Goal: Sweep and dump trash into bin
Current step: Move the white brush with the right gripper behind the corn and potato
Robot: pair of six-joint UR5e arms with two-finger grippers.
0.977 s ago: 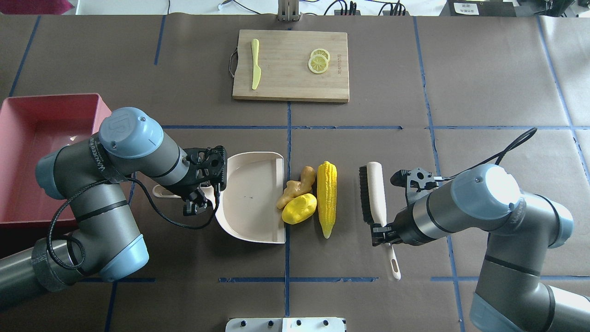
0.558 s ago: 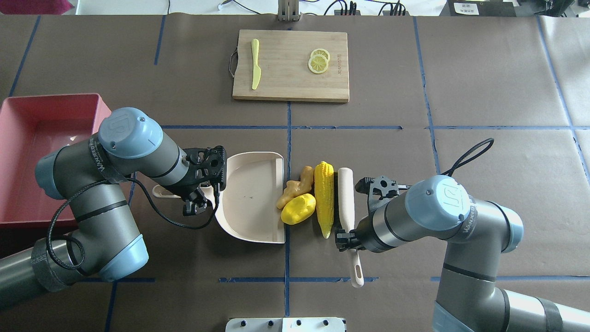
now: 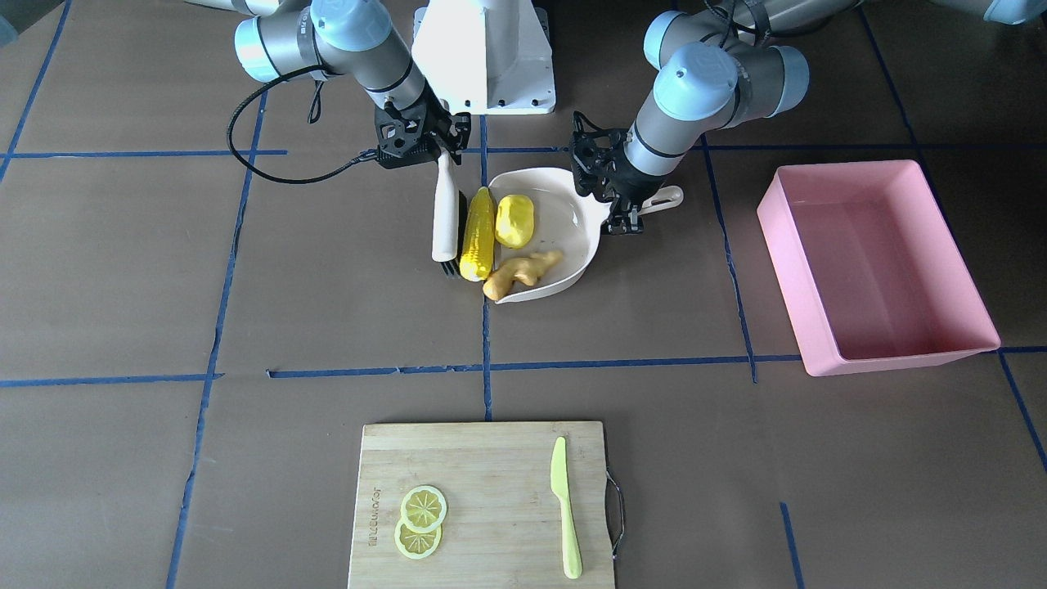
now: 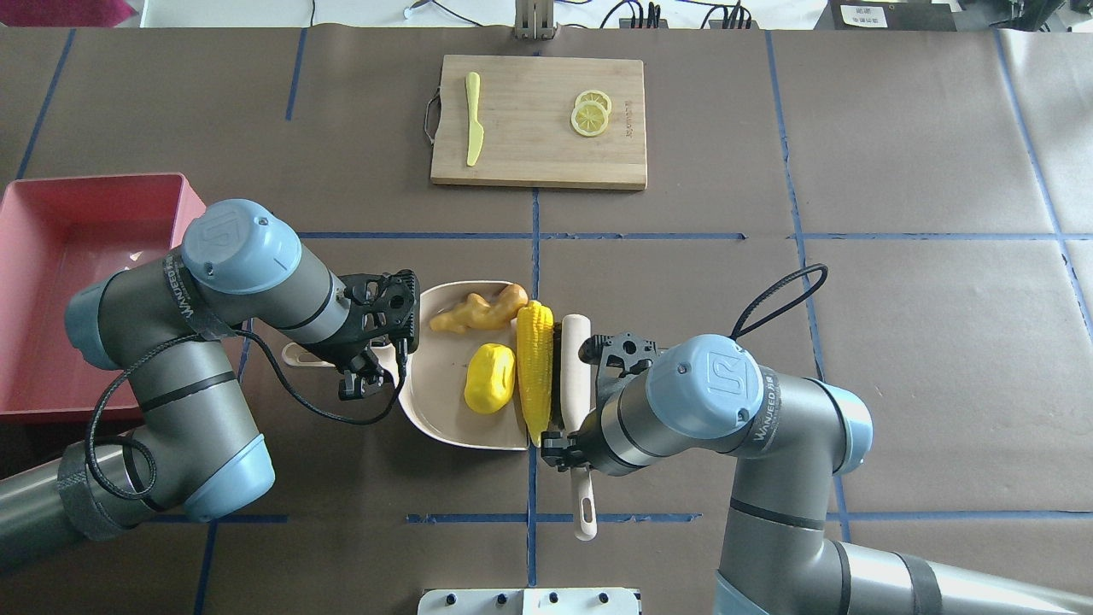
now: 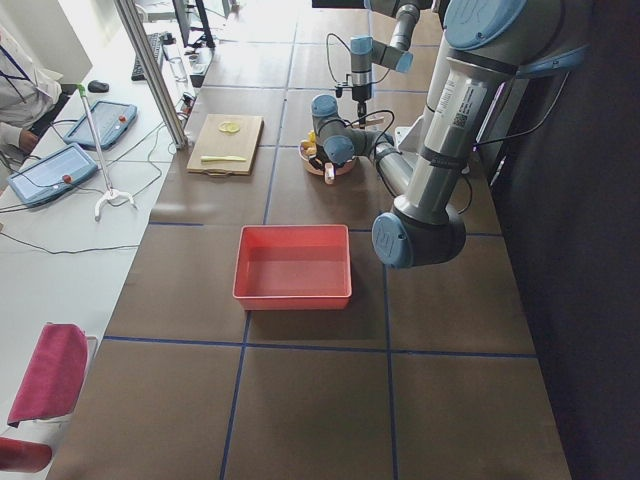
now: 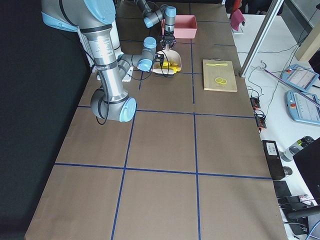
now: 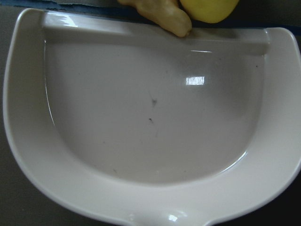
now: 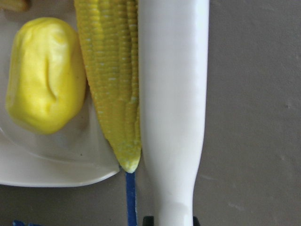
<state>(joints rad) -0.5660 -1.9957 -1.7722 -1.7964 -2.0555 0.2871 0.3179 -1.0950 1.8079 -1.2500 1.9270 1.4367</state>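
Observation:
The cream dustpan lies mouth to the right, my left gripper shut on its handle. Inside it are the yellow lemon-like lump and the ginger root, whose tip pokes over the open edge. The corn cob lies along the pan's lip, with the brush pressed against its right side. My right gripper is shut on the brush's handle. The pink bin stands at the far left and holds nothing. The right wrist view shows the corn cob between the lump and the brush.
A wooden cutting board at the table's far side carries two lemon slices and a lime-green knife. My left arm's elbow reaches over the bin's near right corner. A person sits at a side desk.
My right arm swept the brush leftward, pushing corn, lump and ginger toward the dustpan; lump and ginger now lie inside it. The left arm and the dustpan stayed put.

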